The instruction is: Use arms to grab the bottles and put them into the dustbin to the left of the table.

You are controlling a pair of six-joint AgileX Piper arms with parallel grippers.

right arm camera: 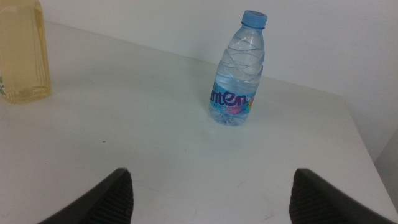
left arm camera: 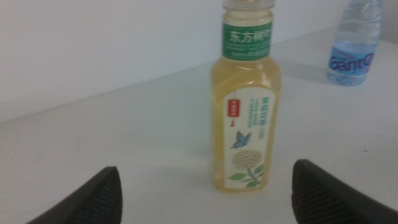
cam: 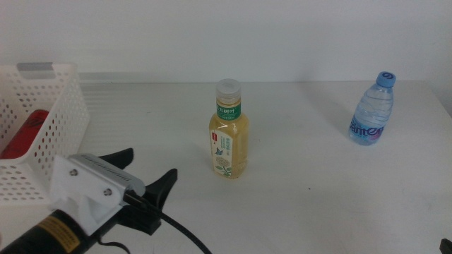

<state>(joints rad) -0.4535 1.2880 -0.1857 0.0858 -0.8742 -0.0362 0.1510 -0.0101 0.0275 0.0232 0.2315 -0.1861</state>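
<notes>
The yellow tea bottle (cam: 229, 134) stands upright mid-table, with a white cap and green neck band. My left gripper (cam: 148, 169) is open, low at the front left, a short way from the tea bottle (left arm camera: 245, 106), which stands right of centre beyond the jaws. The small blue-capped water bottle (cam: 372, 109) stands upright at the far right. My right gripper (right arm camera: 211, 174) is open and empty, with the water bottle (right arm camera: 239, 74) some distance ahead of it. The white dustbin (cam: 60, 106) sits at the left edge, and a red can (cam: 25, 134) shows inside its perforated walls.
The white table (cam: 318, 183) runs back to a pale wall. Its right edge lies just past the water bottle. In the right wrist view the tea bottle (right arm camera: 22, 56) shows at the frame's side. The water bottle (left arm camera: 354, 43) stands behind the tea bottle in the left wrist view.
</notes>
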